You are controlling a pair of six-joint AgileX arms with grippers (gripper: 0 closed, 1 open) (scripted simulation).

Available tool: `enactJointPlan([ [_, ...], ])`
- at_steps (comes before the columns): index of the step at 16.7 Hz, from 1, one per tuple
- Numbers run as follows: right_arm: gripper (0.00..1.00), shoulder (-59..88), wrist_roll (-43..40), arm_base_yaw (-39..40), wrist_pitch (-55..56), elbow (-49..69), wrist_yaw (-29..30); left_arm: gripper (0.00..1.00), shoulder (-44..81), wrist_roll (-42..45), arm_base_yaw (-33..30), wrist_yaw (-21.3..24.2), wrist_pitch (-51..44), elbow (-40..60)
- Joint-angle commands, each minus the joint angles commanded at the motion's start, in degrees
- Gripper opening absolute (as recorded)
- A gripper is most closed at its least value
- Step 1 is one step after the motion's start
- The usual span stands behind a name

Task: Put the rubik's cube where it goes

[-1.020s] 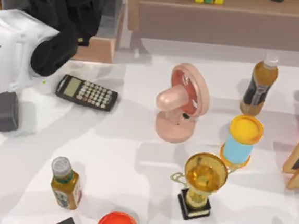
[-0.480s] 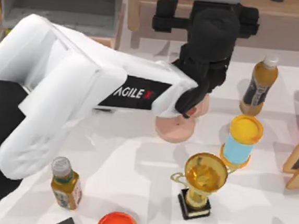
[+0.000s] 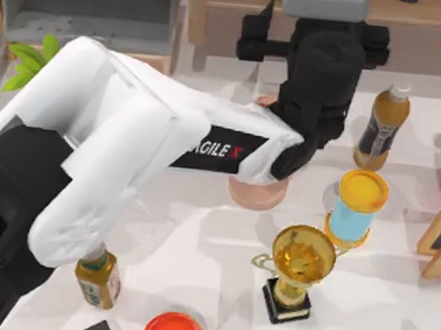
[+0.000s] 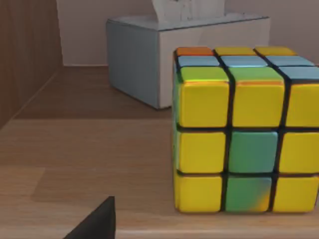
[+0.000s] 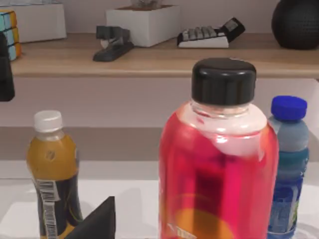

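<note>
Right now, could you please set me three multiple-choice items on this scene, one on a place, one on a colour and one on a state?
1. Where does the rubik's cube sit?
A. on the wooden shelf
B. on the white table beside the trophy
C. inside the orange bowl

2. What colour are most tiles on the cube face turned toward the left wrist camera?
A. red
B. yellow
C. white

3. How does the gold trophy stand?
A. tipped on its side
B. upside down
C. upright on its black base

Answers:
1 A, the left wrist view shows it resting on the wooden shelf boards.
2 B, yellow tiles surround two green ones.
3 C, the top view shows its cup opening upward.
</note>
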Motion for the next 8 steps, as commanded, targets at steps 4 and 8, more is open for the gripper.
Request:
enactJointPlan([
  [4,1.00,0.00,0.00,0.00,0.00,0.00,0.00,1.00,0.51,-0.02,0.46,0.66,-2.26,3.10],
  [8,1.00,0.00,0.00,0.00,0.00,0.00,0.00,1.00,3.64,-0.01,2.22,2.42,-6.57,10.56],
])
